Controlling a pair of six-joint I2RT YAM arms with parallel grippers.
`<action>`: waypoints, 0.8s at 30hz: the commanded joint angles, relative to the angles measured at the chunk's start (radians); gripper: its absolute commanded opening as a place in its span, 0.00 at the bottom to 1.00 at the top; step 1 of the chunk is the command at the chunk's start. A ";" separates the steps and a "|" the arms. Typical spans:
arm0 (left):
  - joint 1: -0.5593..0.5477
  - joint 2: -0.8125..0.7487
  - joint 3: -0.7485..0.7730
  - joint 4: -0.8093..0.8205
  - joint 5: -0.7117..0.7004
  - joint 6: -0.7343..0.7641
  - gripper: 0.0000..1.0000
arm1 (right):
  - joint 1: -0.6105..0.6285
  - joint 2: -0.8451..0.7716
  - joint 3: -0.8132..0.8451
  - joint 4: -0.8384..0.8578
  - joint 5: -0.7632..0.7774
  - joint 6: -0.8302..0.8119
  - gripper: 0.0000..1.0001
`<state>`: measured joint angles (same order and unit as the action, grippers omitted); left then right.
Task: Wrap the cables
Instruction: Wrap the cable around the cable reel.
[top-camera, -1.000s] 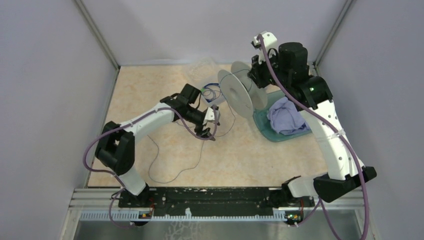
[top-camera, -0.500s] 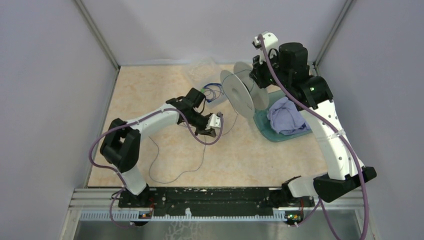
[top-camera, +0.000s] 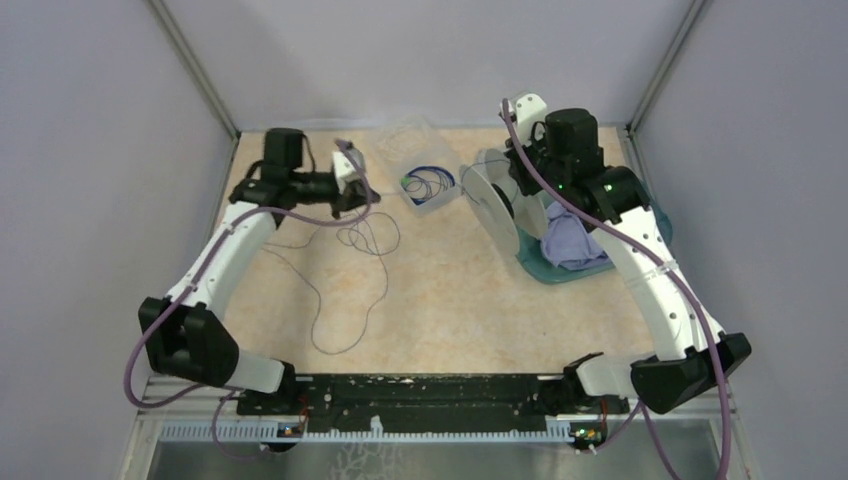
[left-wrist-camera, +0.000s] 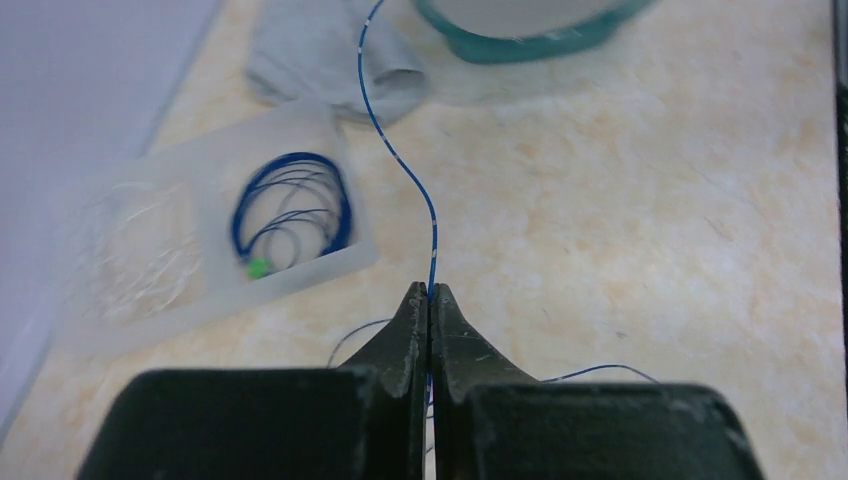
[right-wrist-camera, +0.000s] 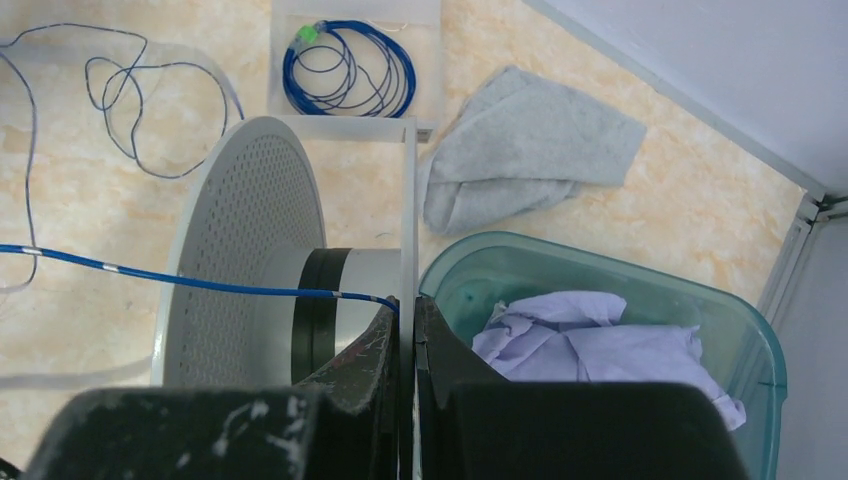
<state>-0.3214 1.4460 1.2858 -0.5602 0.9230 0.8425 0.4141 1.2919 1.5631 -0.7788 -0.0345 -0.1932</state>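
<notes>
Top external, first: wrapping judged barely begun. Pinching the cable (left-wrist-camera: 433, 240) with the left pincer (top-camera: 350, 185), tips pressed tight together on it, up at the far left of the table (top-camera: 480, 310). Gripping the pale grey spool (right-wrist-camera: 250, 240) by one flange with the right pincer (right-wrist-camera: 408, 318), fingers closed on it, spool on edge just beside the teal bin (right-wrist-camera: 455, 285). Running one strand of the cable from the left pincer across to the right pincer's fingertips. Possible to tell from the right wrist view that the dark band on the hub is a black ring, not wound cable; elsewhere bare hub. Lying loose on the table below the left arm, long slack loops. Left to do, at a guess: winding on nearly the whole length.
</notes>
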 joint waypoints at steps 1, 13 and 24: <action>0.167 -0.039 0.015 0.321 0.150 -0.421 0.00 | -0.007 -0.075 -0.001 0.072 -0.016 -0.036 0.00; 0.257 0.081 0.044 0.609 -0.209 -0.874 0.00 | -0.007 -0.111 -0.011 -0.014 -0.206 -0.081 0.00; 0.238 0.168 0.045 0.505 -0.407 -0.779 0.00 | -0.008 -0.028 0.176 -0.091 -0.309 0.008 0.00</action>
<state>-0.0719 1.5951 1.3083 -0.0162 0.5972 0.0204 0.4137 1.2392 1.6051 -0.9142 -0.2687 -0.2424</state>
